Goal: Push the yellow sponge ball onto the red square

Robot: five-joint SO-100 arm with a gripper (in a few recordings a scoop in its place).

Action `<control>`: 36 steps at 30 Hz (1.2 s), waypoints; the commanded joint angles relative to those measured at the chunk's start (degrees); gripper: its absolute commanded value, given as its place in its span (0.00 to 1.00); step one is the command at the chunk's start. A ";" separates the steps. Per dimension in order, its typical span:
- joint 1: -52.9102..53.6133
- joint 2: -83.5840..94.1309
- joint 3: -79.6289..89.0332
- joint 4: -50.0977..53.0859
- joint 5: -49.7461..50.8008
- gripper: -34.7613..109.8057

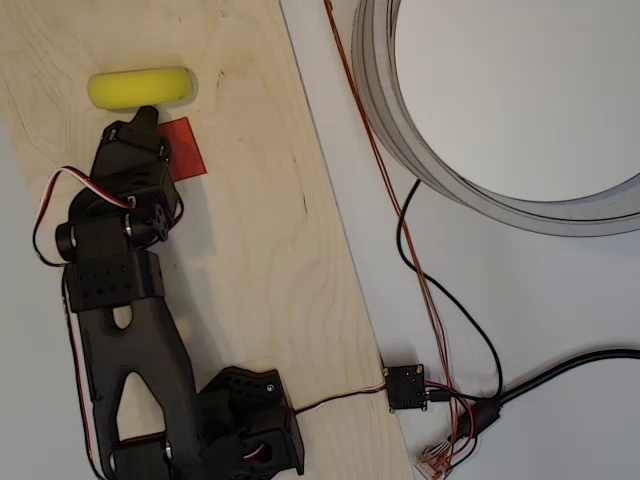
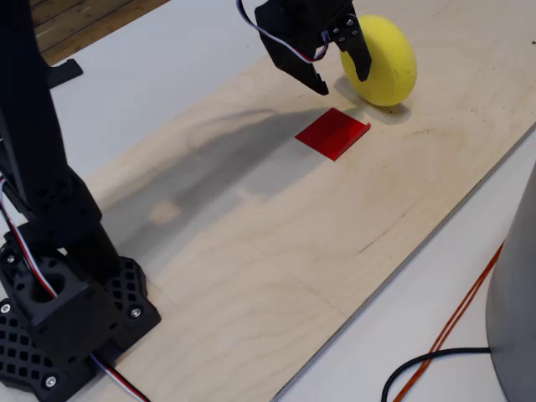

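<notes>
Nearest in the fixed view: one black printed arm base [image 2: 63, 314] standing on the plywood board [image 2: 276, 251], servo wires trailing from it. At the lower right, a black cable [image 2: 419, 368] and a thin orange wire [image 2: 456, 322] lying on the white bench [image 2: 159, 84] off the board's edge. Farther in, one red square [image 2: 332, 132] lying flat on the board, bare in this view, partly under the arm in the overhead view [image 1: 188, 148]. Just beyond it, one claw [image 2: 342, 77] hanging low with jaws parted, gripping nothing, one fingertip [image 2: 363, 69] in front of the ball's left side; touching or just short of it, cannot tell. Farthest, one yellow sponge ball [image 2: 385, 60] standing on edge on the board, just beside the square and not on it; seen from overhead as a rounded oblong [image 1: 141, 88]. At the overhead view's upper right, one large round grey tub [image 1: 385, 95] on the bench, contents not discernible.
</notes>
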 commanded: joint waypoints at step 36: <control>3.69 7.91 -14.68 3.34 -13.54 0.36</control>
